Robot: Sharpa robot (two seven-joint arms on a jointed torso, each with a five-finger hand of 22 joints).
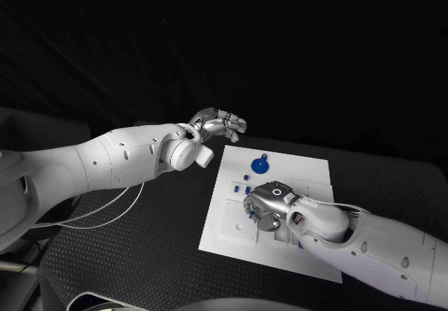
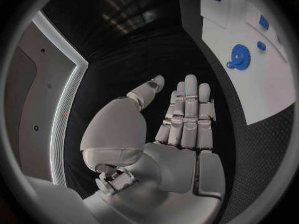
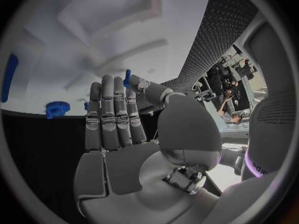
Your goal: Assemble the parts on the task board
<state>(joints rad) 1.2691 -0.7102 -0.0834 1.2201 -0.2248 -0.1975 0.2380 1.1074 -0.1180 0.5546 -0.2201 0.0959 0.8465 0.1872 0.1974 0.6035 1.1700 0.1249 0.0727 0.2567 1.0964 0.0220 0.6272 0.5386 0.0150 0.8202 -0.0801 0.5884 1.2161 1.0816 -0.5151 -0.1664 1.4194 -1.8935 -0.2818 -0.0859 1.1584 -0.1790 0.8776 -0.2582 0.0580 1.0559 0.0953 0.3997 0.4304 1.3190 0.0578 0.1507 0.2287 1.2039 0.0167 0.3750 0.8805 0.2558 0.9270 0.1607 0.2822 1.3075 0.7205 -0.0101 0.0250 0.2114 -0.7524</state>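
Fingers [image 3: 115,117] of the right hand [image 1: 266,206] are closed on a small blue piece, over the flat white task board [image 1: 299,170]; left hand [image 1: 219,123] spread.

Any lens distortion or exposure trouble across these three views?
Head view: dark surroundings, the white task board bright but readable, blue gear crisp. Left wrist view: strong fisheye, board edges bend; left hand evenly lit. Right wrist view: same curvature, board looks washed out behind the right hand.
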